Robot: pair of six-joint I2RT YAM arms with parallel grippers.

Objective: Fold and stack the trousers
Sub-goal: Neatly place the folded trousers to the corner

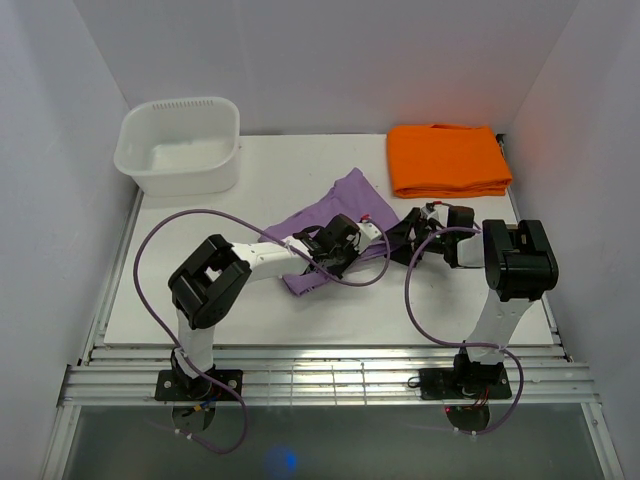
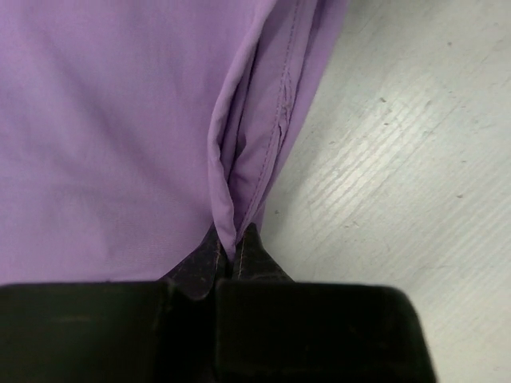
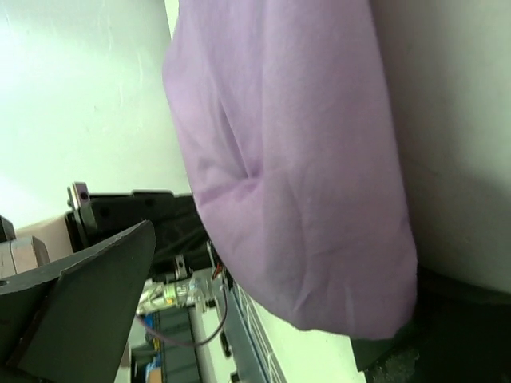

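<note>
Left gripper [image 2: 232, 254] is pinched tight on a raised fold at the stitched edge of the trousers [image 2: 104, 128], the two dark tips meeting at the bottom middle of its wrist view with the seam running up from between them. Right gripper [image 1: 403, 243] stands with jaws apart, as far as its own view shows: one dark finger [image 3: 96, 279] sits at the lower left and lilac cloth drapes down the right side of the frame, clamped by nothing I can see. From above, the trousers lie in the middle of the table [image 1: 250, 170] as a rumpled slanted heap, one corner pointing to the upper right and part of them hidden under the left arm. I judge the folding begun but far from neat, with no clean rectangle yet, and the stacking not started (the orange cloth [image 1: 447, 158] at the upper right looks the likely place for it, and the trousers lie close beside it). The cloth is thin, smooth and limp, creasing softly. Fine scratches line the matte white table, and the tub [image 1: 180, 145] at the upper left is white plastic with rounded corners.
</note>
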